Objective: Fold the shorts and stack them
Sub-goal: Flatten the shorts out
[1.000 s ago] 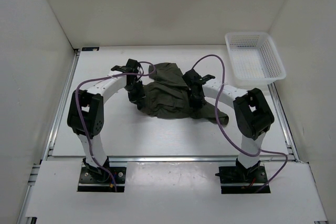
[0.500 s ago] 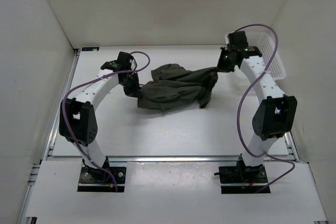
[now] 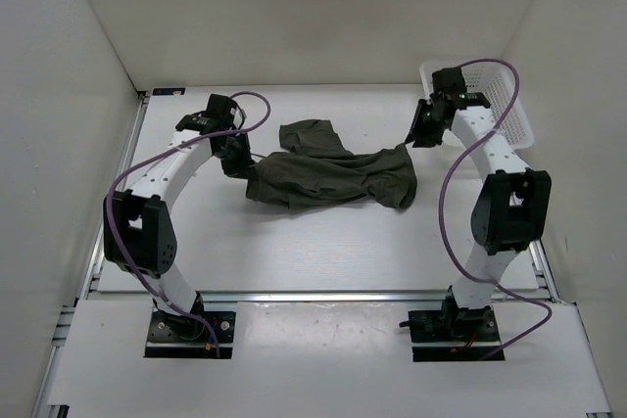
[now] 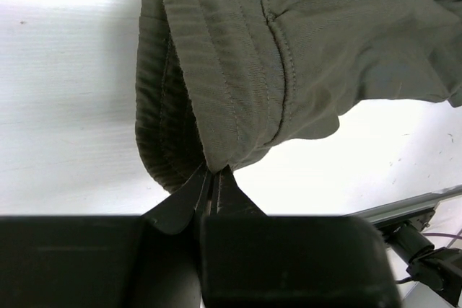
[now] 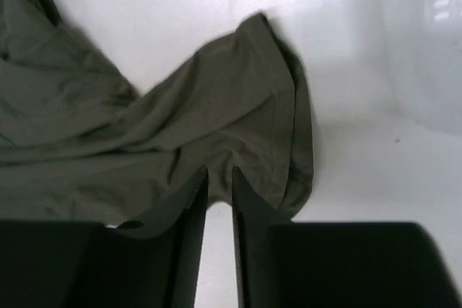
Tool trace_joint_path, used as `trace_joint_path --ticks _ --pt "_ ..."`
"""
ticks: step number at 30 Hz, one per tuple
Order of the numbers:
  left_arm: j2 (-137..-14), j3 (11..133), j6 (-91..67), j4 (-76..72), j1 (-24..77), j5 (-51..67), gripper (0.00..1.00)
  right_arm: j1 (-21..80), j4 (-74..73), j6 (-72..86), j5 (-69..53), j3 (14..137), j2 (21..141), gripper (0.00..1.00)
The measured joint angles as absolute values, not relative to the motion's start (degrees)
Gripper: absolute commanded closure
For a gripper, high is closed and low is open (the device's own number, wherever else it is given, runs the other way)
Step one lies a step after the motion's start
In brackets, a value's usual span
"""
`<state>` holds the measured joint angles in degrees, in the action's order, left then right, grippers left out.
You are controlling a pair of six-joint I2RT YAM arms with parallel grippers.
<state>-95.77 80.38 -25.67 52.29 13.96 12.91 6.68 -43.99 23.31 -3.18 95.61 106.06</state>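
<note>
Rumpled olive shorts [image 3: 328,175] dropped from right gripper [image 3: 420,133].

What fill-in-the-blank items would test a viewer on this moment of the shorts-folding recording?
1. The left gripper is ____ on an edge of the shorts.
2. The right gripper has its jaws apart with ____ between them.
3. The white basket stands at the far ____ corner of the table.
Missing words: shut; nothing; right.
</note>
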Motion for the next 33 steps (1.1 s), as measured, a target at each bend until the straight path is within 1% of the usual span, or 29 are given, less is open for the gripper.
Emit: trace_joint_path --ticks 2,4,6,9,11,12,14,19,26,28,30,31,32,33 --pt "-95.7 80.2 -25.4 52.5 13.9 12.9 0.90 8.2 -42.3 23.9 -3.3 89.4 102.1 0.55" --pt "-95.6 80.0 -25.3 52.5 13.8 12.9 0.90 9.7 -41.4 25.4 -4.3 82.8 97.7 0.53" --pt "-95.4 79.9 -25.2 52.7 13.7 13.0 0.90 10.8 -38.1 28.1 -7.1 74.2 92.7 0.45" --pt "-95.0 79.9 -25.1 52.8 13.7 13.3 0.90 10.2 -34.3 34.8 -12.1 61.6 86.8 0.42" --pt "-94.9 79.9 -25.0 52.8 13.7 13.4 0.90 9.6 -32.3 39.3 -14.2 56.1 85.6 0.41" --pt "-94.9 79.9 -25.0 52.9 13.7 13.5 0.90 9.3 -31.3 41.9 -15.0 54.3 85.6 0.38" --pt "-94.9 79.9 -25.0 53.0 13.7 13.6 0.90 9.1 -29.6 46.3 -16.1 52.6 86.0 0.38" --pt "-94.8 79.9 -24.9 53.3 13.7 13.9 0.90 9.1 -23.6 54.0 -16.4 52.5 88.8 0.38" --pt "-94.8 79.9 -24.6 53.6 13.6 14.1 0.90 9.1 -21.1 58.1 -13.3 53.5 95.9 0.39" --pt "-94.8 79.9 -24.6 53.6 13.5 14.1 0.90 9.1 -20.9 58.3 -12.3 53.9 96.9 0.41" --pt "-94.8 79.9 -24.5 53.6 13.4 14.1 0.90 9.1 -21.0 58.3 -10.8 54.1 97.0 0.51" --pt "-94.8 79.9 -24.4 53.6 13.4 14.1 0.90 9.1 -21.1 58.2 -10.2 54.3 97.1 0.57" --pt "-94.8 79.9 -24.4 53.6 13.3 14.1 0.90 9.1 -21.3 58.1 -9.4 54.8 97.3 0.71" --pt "-94.8 79.9 -24.4 53.6 13.3 14.2 0.90 9.1 -21.3 57.9 -8.8 55.4 97.6 0.79"
